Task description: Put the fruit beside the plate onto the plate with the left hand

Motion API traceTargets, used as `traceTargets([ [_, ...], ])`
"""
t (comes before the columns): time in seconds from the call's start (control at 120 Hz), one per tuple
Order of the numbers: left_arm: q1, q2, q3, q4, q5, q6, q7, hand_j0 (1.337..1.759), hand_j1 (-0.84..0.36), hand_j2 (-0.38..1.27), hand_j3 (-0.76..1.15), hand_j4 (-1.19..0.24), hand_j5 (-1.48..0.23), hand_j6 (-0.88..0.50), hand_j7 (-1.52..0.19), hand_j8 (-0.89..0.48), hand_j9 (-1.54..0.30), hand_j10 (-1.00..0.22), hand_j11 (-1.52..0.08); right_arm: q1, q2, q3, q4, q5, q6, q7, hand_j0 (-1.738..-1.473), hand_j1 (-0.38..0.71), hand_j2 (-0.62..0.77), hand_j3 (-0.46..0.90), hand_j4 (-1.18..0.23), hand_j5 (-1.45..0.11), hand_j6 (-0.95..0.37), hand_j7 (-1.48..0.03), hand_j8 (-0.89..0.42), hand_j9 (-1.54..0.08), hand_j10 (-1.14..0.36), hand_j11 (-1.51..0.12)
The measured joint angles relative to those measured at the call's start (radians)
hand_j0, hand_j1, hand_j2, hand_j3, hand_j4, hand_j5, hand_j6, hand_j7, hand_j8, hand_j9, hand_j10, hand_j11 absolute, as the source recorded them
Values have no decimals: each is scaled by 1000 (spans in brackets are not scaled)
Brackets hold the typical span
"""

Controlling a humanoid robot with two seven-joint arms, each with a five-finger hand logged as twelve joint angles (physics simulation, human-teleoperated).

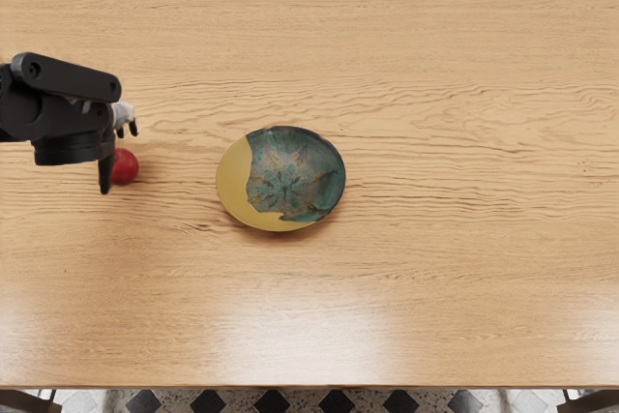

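At the left edge I see the left hand (95,142) low over the bench (435,278), right against the red fruit (126,167). Whether its fingers have closed on it, I can't tell. The fruit sits left of the plate (230,183), apart from it.

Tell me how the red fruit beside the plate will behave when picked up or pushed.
The red fruit looks round, so on the flat table it would probably roll if nudged. Its skin seems smooth, so a loose hold may slip. It is small beside the left hand and the plate, so likely light.
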Motion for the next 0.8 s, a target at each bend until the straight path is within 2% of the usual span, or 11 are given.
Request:
traceTargets([
  [0.542, 46, -38, 23, 6, -4, 101, -2, 1658, 48, 51, 0, -252, -326, -252, -326, -252, -326, -252, -326, 0, 0, 0, 0, 0, 0, 0, -1658, -318, -5, 0, -26, -34, -26, -33, -26, -34, -26, -34],
  [0.8, 85, -65, 21, 44, -7, 103, -4, 1658, 41, 52, 0, -258, -334, -258, -334, -258, -334, -258, -334, 0, 0, 0, 0, 0, 0, 0, -1658, -318, -5, 0, -26, -34, -26, -34, -26, -34, -26, -34],
])
